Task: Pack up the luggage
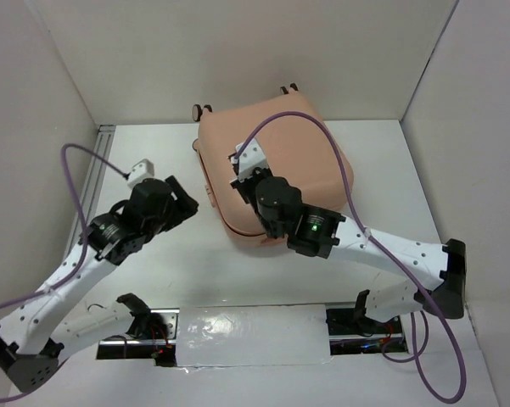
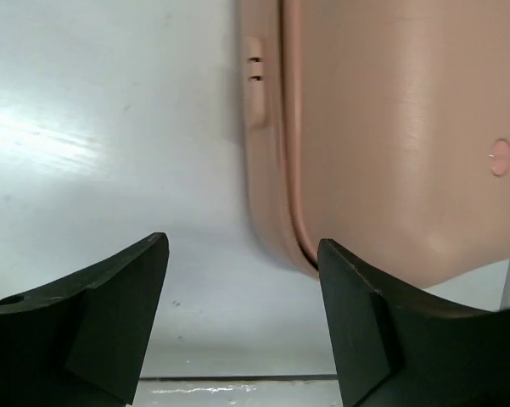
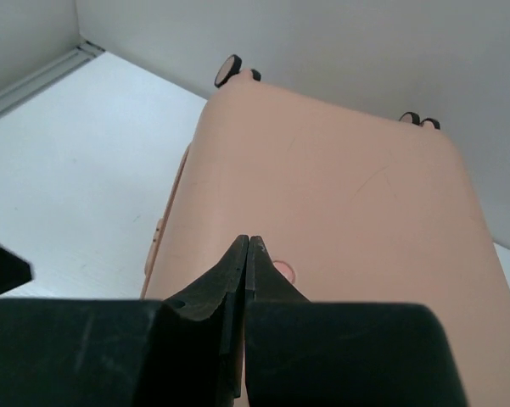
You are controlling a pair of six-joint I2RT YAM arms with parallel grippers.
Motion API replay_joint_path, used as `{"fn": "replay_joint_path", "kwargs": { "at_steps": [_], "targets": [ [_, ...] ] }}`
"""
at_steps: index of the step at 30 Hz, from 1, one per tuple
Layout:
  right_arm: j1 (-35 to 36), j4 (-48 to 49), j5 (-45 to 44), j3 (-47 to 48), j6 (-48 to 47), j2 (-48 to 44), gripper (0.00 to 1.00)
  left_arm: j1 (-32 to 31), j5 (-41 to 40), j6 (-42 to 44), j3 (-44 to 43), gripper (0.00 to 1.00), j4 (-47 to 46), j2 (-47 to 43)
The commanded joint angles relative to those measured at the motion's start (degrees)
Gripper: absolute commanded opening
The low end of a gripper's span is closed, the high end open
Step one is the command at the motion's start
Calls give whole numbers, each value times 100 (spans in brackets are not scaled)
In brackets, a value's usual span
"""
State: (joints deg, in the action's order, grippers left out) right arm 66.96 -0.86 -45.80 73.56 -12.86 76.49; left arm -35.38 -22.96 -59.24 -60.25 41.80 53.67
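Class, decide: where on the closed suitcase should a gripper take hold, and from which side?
Probably the side edge of the luggage at its seam, approached from the left by the open left gripper: the broad top shell is too wide and smooth to pinch.

A white, smooth desk (image 1: 382, 170) is seen, closed in by pale walls (image 1: 238, 51) at the far side and at both flanks. Along its left edge a metal rail (image 1: 98, 161) is laid. At the near edge a shiny, crinkled strip (image 1: 246, 326) is stuck across the middle. The luggage (image 1: 297, 161), a peach-pink hard shell with rounded corners, is laid flat and closed on the far half of the desk, slightly turned, with its small dark wheels (image 1: 202, 109) pointed toward the back wall. Soft glare is reflected from the bare surface beside it.
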Motion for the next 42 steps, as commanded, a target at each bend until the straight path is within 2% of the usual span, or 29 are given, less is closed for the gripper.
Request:
{"fn": "replay_joint_path", "kwargs": {
  "at_steps": [1,3,4,5,7,8,10,11,12,13,14,16,17,18,20,21,24,25,29,34,36,38,42],
  "targets": [
    [-208,-175,596,53,503,-660,0,127,-569,-641,241,84,1084,-435],
    [-332,-344,678,106,758,-819,0,206,-569,-641,355,98,1085,-656],
    [-524,-544,869,106,942,-968,0,259,-569,-537,460,100,1085,-795],
    [-648,-660,871,106,1083,-1030,4,259,-569,-536,461,100,980,-797],
    [-964,-906,793,106,1347,-1083,17,311,-499,-413,523,100,804,-797],
    [-1340,-1107,496,106,1461,-1153,21,312,-429,-360,575,100,716,-736],
    [-1772,-1328,29,28,2006,-1154,38,312,-306,-238,628,100,471,-569],
    [-2357,-1546,-251,27,2277,-1154,55,364,-253,-176,628,100,400,-333],
    [-2720,-1688,-254,-34,2410,-1154,64,365,-253,-175,628,100,399,-192],
    [-3123,-1802,-36,-35,2481,-1093,78,434,-253,-175,567,100,312,-42],
    [-4032,-1803,627,-35,2534,-1092,87,539,-253,-175,567,100,172,125],
    [-4995,-1690,1552,-166,2648,-1092,97,733,-174,8,462,98,13,643],
    [-5461,-1628,2053,-227,2649,-1023,98,873,-34,96,400,98,-66,836],
    [-6266,-1628,2919,-228,2649,-830,100,1196,141,202,287,98,-267,1038],
    [-6782,-1628,3479,-27,2447,-505,100,1558,773,614,181,98,-549,1634],
    [-6975,-1741,3560,52,2446,-147,100,1812,906,677,58,98,-637,1838],
    [-7047,-1445,3403,-51,2200,329,100,2016,1048,870,-136,97,-1059,2603],
    [-7134,-1147,3524,-113,2087,445,100,2104,1118,932,-284,97,-1164,2796],
    [-7662,-1012,4385,183,2086,1121,100,2272,1574,1326,-873,96,-1657,3850],
    [-7786,-705,4712,185,1814,1868,100,2325,1523,1520,-1883,96,-1552,5282],
    [-7715,-705,4712,246,1691,2114,100,2325,1759,1644,-2183,94,-1605,5644],
    [-7453,-705,4887,247,1525,2458,100,2325,1926,1775,-2675,90,-1483,5996],
    [-6838,-266,5027,54,1050,2643,100,2264,1927,1986,-3220,89,-1482,6690]
  ]
}}
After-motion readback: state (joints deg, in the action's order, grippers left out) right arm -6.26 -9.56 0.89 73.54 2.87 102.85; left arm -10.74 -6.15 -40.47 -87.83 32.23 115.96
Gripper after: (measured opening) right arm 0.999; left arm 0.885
